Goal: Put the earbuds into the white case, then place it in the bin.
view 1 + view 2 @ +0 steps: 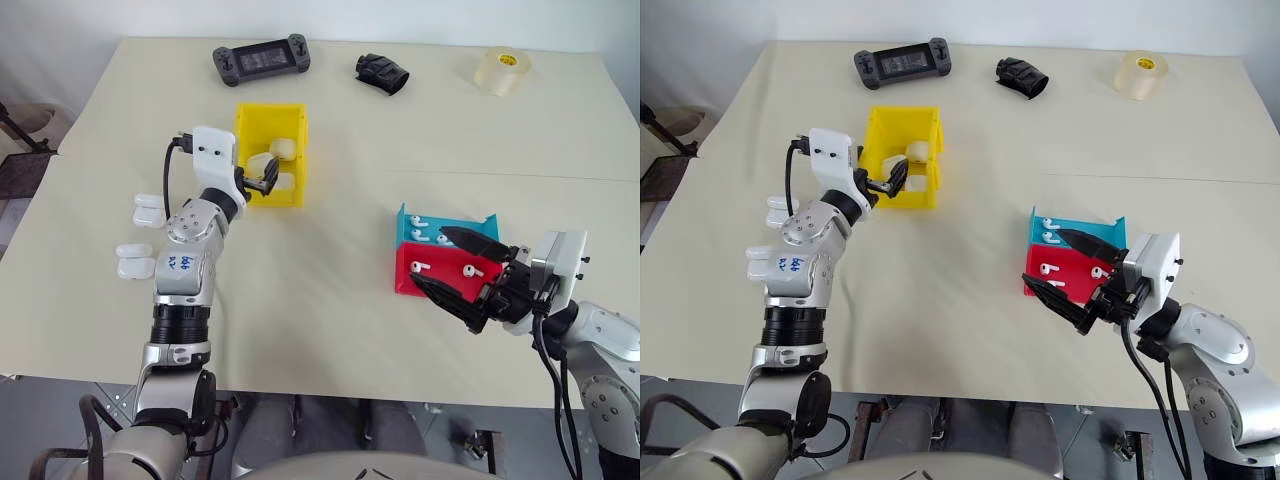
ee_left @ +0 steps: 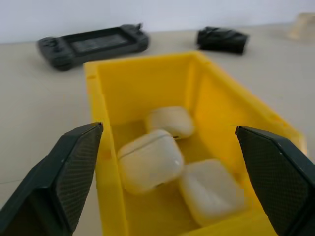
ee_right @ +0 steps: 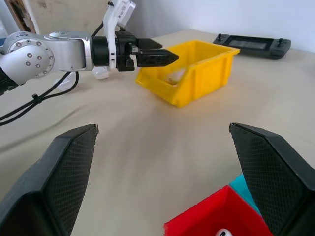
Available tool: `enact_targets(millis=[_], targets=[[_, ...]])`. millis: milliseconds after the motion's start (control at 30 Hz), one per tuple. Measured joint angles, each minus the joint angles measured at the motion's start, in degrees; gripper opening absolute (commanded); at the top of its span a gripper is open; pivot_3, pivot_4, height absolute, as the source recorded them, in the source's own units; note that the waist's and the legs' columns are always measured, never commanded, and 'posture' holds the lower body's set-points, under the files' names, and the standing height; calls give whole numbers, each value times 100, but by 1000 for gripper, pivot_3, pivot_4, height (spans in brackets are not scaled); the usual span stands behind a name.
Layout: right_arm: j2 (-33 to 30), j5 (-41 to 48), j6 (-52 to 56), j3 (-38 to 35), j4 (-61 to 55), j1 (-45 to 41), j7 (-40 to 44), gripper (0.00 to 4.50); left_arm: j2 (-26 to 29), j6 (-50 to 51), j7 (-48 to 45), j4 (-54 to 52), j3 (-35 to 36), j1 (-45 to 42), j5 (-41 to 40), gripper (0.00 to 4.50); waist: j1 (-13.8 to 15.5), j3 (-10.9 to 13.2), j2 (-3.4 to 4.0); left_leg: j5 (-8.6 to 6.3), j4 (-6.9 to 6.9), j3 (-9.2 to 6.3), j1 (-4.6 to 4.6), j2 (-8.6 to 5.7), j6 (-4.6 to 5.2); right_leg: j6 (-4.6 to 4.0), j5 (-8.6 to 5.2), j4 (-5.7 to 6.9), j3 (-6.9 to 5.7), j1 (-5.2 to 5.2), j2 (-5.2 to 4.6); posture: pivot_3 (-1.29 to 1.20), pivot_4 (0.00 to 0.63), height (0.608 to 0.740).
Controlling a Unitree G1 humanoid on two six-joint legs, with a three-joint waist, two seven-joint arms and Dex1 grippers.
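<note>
The left gripper (image 1: pixel 268 178), its 2 black fingers spread wide and holding nothing, hangs at the near rim of the bright yellow open-top plastic bin (image 1: pixel 292 193), and just beyond its fingertips 3 glossy white pebble-shaped earbud cases (image 2: pixel 150 159) lie closed on the bin's floor. The right gripper (image 1: pixel 462 268) is likewise released and empty, poised over the near edge of the low red tray (image 1: pixel 405 281) and the low blue tray (image 1: pixel 404 222) behind it, where tiny white earbuds (image 1: pixel 419 267) lie loose beneath and just beyond its fingers. To the outer side of the left arm, 2 more white cases (image 1: pixel 148 212) rest on the beige table (image 1: pixel 320 330), well behind that gripper's tips.
</note>
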Motion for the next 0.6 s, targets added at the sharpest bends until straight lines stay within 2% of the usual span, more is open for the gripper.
enact_targets(millis=[167, 300, 500, 600], targets=[[16, -14, -23, 4, -5, 64, 6, 4500, 313, -63, -453, -777, -206, 479, -40, 4474, -13, 0, 0, 0, -1, 1, 0, 3, -1, 0, 0, -1, 2, -2, 3, 0, 150, 740], [20, -26, -97, 10, 70, 122, 85, 4500, 968, -317, -1111, -1426, -192, 983, -160, 4474, -36, -1, 2, 1, -7, 6, 2, 10, -3, -1, 0, 0, 6, -5, 6, 0, 150, 740], [-22, -145, -254, -4, 427, 112, 380, 4500, 1666, -784, -2726, -1801, -2, 2066, -1065, 4474, -25, -2, 3, 0, -7, 8, 3, 24, -3, -1, 0, -6, 10, -3, -2, 0, 150, 740], [-257, -156, -286, -52, 659, 62, 665, 4500, 2085, -948, -3342, -2034, 185, 2572, -1383, 4474, -20, -2, 3, 0, -7, 7, 3, 23, -2, -1, 0, -8, 11, 2, -5, 0, 150, 740]])
